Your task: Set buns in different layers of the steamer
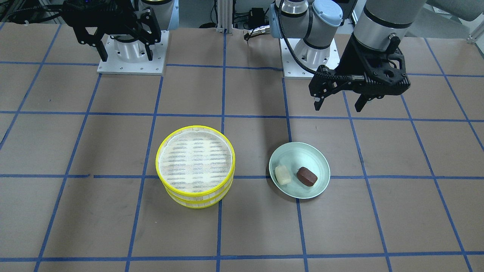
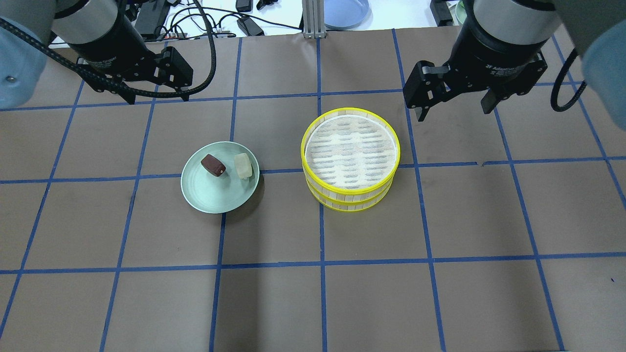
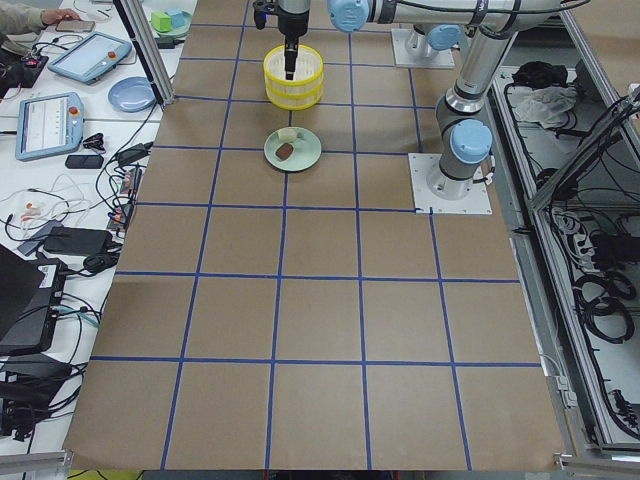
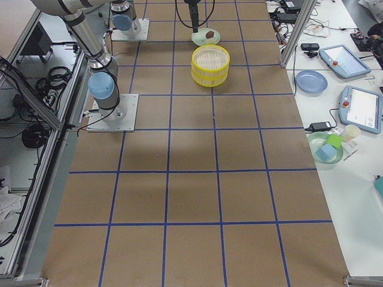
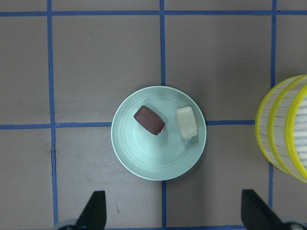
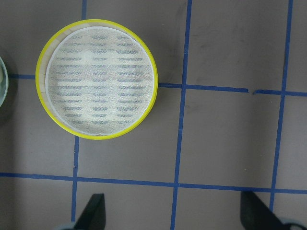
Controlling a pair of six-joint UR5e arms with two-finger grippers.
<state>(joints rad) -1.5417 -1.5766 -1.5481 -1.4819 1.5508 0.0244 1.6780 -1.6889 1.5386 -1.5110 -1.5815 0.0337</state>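
The cream bun [image 2: 243, 165] and the reddish-brown bun [image 2: 213, 165] lie side by side on the pale green plate [image 2: 215, 198]. The steamer [image 2: 350, 152] stands to the plate's right, its two yellow-rimmed layers stacked. The top layer's mesh floor is bare; the lower layer's inside is hidden. My left gripper [image 2: 157, 99] is open and empty, above the table behind the plate. In the left wrist view the gripper [image 5: 175, 211] looks down on both buns [image 5: 186, 122] [image 5: 149, 120]. My right gripper [image 2: 454, 113] is open and empty, right of and behind the steamer [image 6: 98, 79].
The arms' white base plates [image 1: 132, 56] [image 1: 302, 60] sit at the robot's side of the table. A blue plate [image 2: 345, 12] and cables lie beyond the table's far edge. Side benches hold tablets [image 4: 364, 107] and small objects.
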